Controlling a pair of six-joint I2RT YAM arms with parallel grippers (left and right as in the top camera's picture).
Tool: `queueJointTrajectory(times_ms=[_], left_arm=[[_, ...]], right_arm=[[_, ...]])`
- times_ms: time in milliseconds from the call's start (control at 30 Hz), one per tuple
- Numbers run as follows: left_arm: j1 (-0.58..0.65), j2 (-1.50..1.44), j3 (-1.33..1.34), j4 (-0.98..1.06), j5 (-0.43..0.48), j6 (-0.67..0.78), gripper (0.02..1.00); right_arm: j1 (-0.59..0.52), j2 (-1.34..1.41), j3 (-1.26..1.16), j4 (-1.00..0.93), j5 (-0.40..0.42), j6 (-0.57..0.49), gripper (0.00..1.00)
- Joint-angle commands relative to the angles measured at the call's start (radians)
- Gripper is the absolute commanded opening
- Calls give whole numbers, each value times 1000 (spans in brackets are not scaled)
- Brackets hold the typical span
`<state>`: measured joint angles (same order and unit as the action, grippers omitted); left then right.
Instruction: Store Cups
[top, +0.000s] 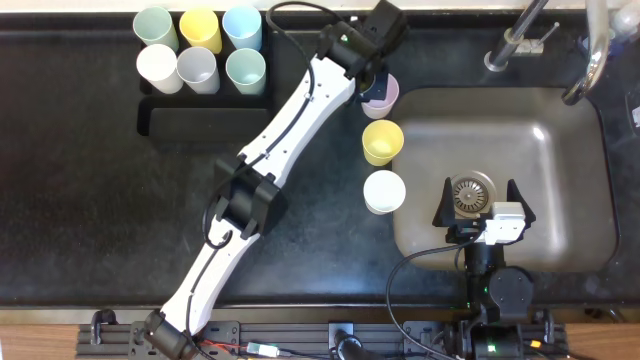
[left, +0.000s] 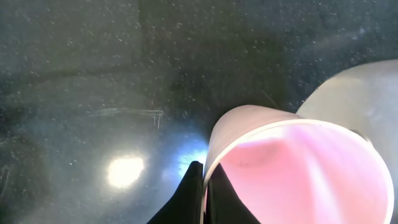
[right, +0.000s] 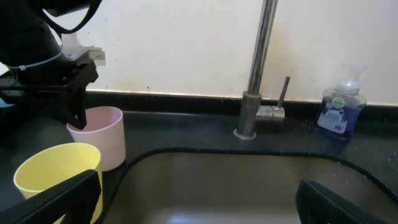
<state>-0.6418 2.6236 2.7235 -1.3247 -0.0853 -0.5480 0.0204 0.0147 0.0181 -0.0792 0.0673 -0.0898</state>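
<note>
A pink cup (top: 384, 97) stands on the dark counter by the sink's far left corner. My left gripper (left: 204, 169) is shut on its rim, one finger outside the wall and one inside; from the right wrist view it (right: 76, 115) sits over the pink cup (right: 102, 140). A yellow cup (top: 383, 142) and a white cup (top: 384, 191) stand in a row nearer along the sink's left edge. Several cups (top: 200, 48) stand on a black tray (top: 200, 122) at the back left. My right gripper (top: 481, 208) hangs open over the sink, holding nothing.
The steel sink (top: 560, 150) fills the right side, with a drain (top: 472, 192) just beyond my right gripper. A faucet (right: 258, 74) and a blue soap bottle (right: 340, 109) stand behind it. The tray's near half is bare.
</note>
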Motion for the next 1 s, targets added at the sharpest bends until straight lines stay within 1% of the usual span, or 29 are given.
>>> queueJointTrajectory(times_ms=[33, 267, 467, 600, 733, 833, 1000], left_arm=[[-1, 19, 21, -14, 5, 3, 34], [21, -63, 16, -39, 2, 64, 34], [111, -318, -99, -36, -38, 96, 34], [217, -531, -279, -19, -87, 119, 34], [351, -713, -483, 37, -96, 166, 34], [472, -835, -647, 92, -79, 203, 36], [654, -958, -859, 175, 23, 283, 36]], right_arm=[[0, -11, -13, 7, 4, 0, 996], [0, -11, -13, 7, 4, 0, 996], [0, -11, -13, 7, 4, 0, 996], [0, -11, -13, 7, 4, 0, 998], [0, -11, -13, 7, 4, 0, 998], [0, -11, -13, 7, 4, 0, 998], [0, -11, -13, 7, 4, 0, 996]])
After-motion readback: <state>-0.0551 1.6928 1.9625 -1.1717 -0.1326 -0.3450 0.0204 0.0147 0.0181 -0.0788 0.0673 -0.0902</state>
